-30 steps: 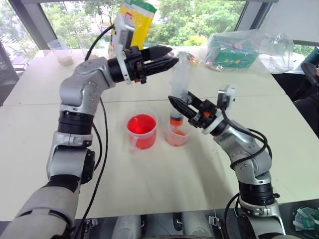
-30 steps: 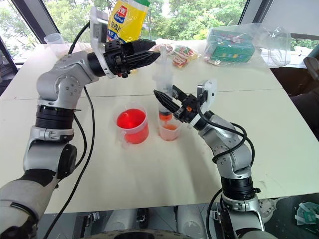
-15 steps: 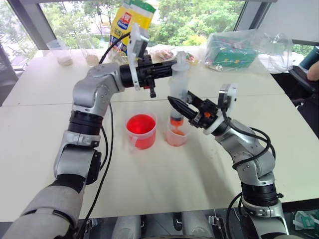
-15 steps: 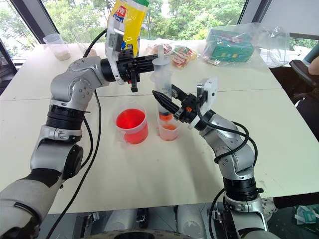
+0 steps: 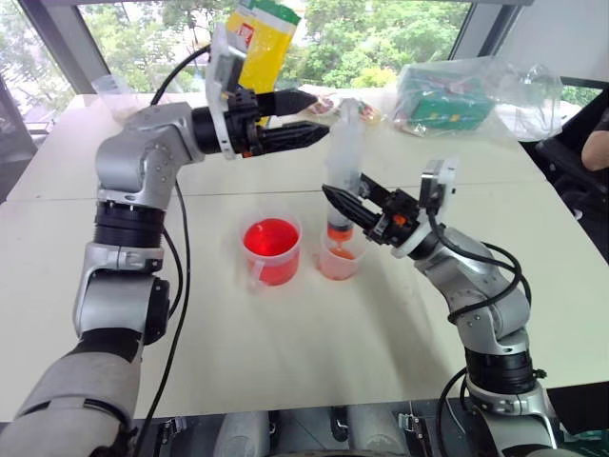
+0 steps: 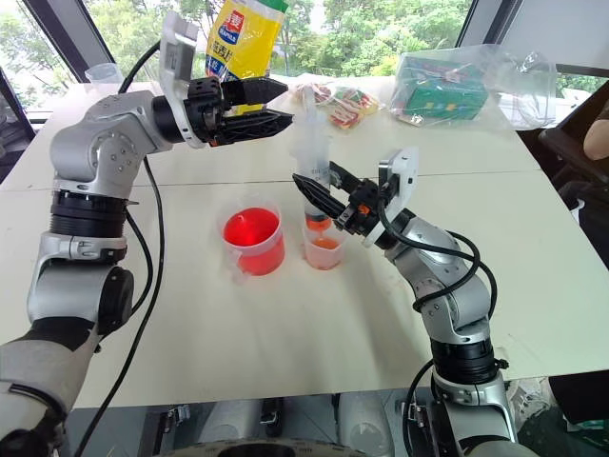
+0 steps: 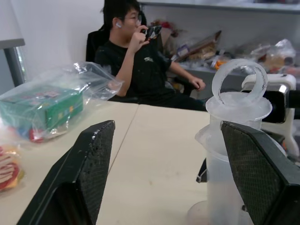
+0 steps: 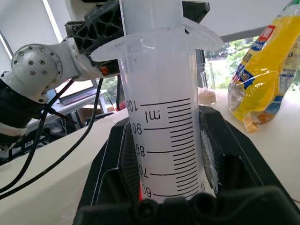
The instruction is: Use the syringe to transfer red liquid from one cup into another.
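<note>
L hand (image 5: 319,116) has backed off the plunger top, now open beside it. R hand (image 5: 344,203) keeps the syringe (image 5: 343,167) clamped upright, tip in the small cup (image 5: 340,258) on worktop (image 5: 285,352). Push prob. done; red cup (image 5: 271,250) just beside.

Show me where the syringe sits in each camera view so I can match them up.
Left eye view: syringe stands upright at centre, tip in the smaller cup.
Right eye view: syringe upright at centre, right of the red handled cup.
Left wrist view: its plunger ring and barrel top at the right.
Right wrist view: its scaled barrel at centre.
Shared landmark: the yellow bag.
</note>
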